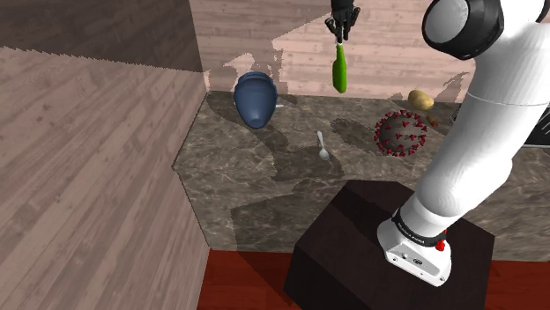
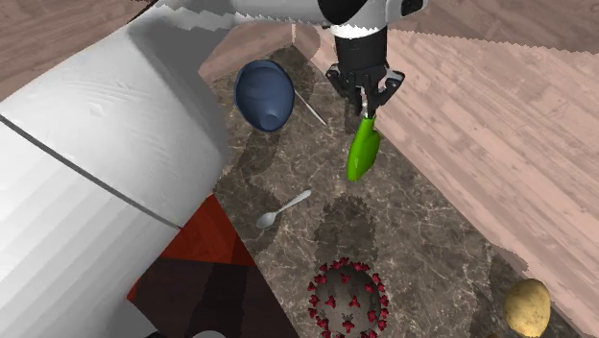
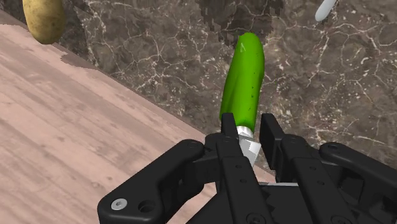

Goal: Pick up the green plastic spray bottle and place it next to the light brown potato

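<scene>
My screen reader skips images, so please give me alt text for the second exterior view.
A black gripper holds a green bottle by its top, hanging above a dark marbled counter. Below lie a blue vase, a spoon, a red spiky ball and a potato.

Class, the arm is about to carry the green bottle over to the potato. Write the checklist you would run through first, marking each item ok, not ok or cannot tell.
1. Grasp: pincer shut on the green bottle at its neck: ok.
2. Height: bottle hangs clear above the marble counter: ok.
3. Target: potato in sight near the wall: ok.
4. Landing: bare counter beside the potato: ok, though the red spiky ball lies close.
5. Path: spoon and blue vase likely out of the way: ok.
6. Grip firm enough for the carry: cannot tell.
</scene>
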Robot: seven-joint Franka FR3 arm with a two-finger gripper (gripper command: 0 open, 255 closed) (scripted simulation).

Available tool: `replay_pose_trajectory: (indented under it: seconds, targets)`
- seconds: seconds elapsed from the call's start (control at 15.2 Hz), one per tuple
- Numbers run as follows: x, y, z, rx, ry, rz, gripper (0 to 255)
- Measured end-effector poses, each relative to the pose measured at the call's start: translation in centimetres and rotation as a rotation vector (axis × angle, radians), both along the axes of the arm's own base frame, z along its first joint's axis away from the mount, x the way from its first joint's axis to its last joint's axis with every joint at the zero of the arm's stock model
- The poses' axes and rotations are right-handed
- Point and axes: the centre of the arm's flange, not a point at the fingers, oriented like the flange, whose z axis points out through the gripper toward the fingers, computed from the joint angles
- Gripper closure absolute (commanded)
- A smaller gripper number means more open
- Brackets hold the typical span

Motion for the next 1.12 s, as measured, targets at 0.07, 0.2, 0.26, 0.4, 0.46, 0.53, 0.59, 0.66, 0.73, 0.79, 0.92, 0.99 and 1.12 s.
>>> replay_pose_trajectory:
  seconds: [0.07,0.2,0.26,0.4,0.46,0.53,0.59,0.66,0.73,0.79,0.92,0.99,1.12]
  targets:
    - [-0.7,-0.8,0.1,0.000,0.000,0.000,255]
    - [-2.5,-3.0,-0.1,0.000,0.000,0.000,255]
    - [-3.1,-4.0,-0.1,0.000,0.000,0.000,255]
    - [-4.8,-5.8,0.0,0.000,0.001,-0.001,255]
    - [-5.8,-6.7,-0.1,0.000,0.000,-0.001,255]
    - [-6.6,-8.0,0.2,0.000,0.000,-0.001,255]
    - [-7.2,-9.0,0.0,0.000,0.001,-0.001,255]
    - [-8.2,-10.0,-0.1,0.000,0.001,-0.001,255]
    - [-9.1,-11.0,0.0,0.000,0.000,-0.001,255]
    - [-9.9,-11.9,-0.2,0.000,0.000,-0.001,255]
    - [-11.6,-14.1,-0.1,0.000,0.000,-0.001,255]
    - [-12.6,-15.3,-0.4,0.000,0.000,-0.001,255]
    - [-14.4,-16.8,-0.3,0.000,0.000,-0.001,255]
